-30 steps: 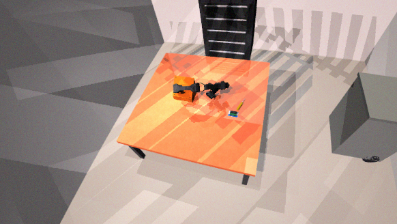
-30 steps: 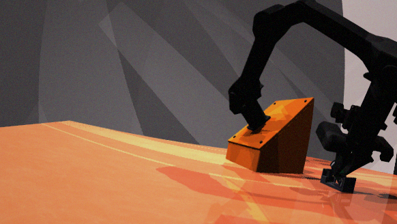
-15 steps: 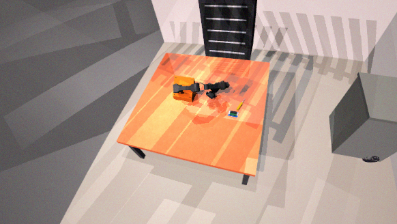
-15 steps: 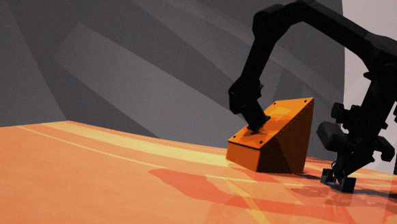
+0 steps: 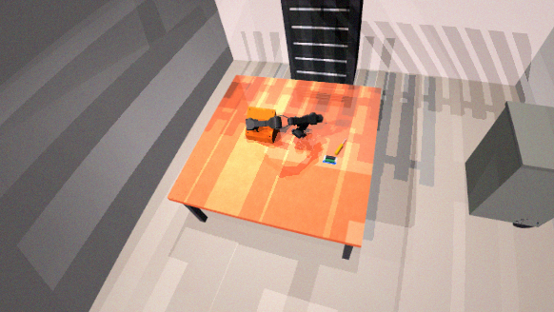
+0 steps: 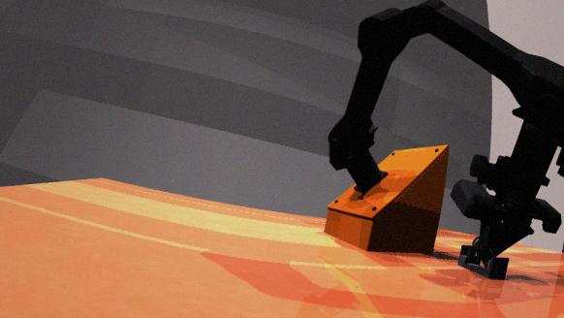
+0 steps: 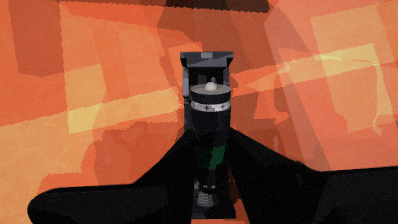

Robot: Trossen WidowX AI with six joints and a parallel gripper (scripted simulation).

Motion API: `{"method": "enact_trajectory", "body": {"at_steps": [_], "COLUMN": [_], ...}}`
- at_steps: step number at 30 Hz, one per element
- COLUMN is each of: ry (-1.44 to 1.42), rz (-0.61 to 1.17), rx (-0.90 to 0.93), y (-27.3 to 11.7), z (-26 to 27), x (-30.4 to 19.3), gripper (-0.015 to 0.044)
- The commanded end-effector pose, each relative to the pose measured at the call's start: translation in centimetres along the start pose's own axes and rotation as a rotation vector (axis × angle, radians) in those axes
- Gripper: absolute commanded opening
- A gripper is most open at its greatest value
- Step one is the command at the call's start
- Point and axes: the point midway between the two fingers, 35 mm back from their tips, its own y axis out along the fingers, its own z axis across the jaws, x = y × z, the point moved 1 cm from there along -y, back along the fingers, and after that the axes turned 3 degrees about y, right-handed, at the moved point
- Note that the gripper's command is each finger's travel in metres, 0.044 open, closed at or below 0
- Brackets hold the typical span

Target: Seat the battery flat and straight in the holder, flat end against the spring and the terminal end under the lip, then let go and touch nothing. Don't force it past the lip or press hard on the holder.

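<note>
The dark holder stands on the table, its lip end at the top of the wrist view. The black battery, with a pale band and a green patch, lies lengthwise over the holder. Its terminal end, with a pale nub, points towards the lip and looks raised, short of the lip and not under it. The coiled spring shows at the other end, near the battery's flat end; whether they touch I cannot tell. My gripper is shut on the battery, low over the holder. The fingers hide the battery's lower sides.
The arm is mounted on an orange wedge-shaped base beside the holder. A yellow pencil-like thing and a small green, blue and dark item lie on the table, away from the gripper.
</note>
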Motion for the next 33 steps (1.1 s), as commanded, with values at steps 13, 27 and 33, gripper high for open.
{"method": "enact_trajectory", "body": {"at_steps": [13, 27, 33], "ry": [0.004, 0.004, 0.004], "rz": [0.107, 0.176, 0.206], "rx": [-0.013, -0.017, -0.018], "y": [0.23, 0.49, 0.59], "z": [-0.39, -0.49, -0.5], "x": [-0.41, -0.2, -0.09], "gripper": [0.0067, 0.0067, 0.0067]}}
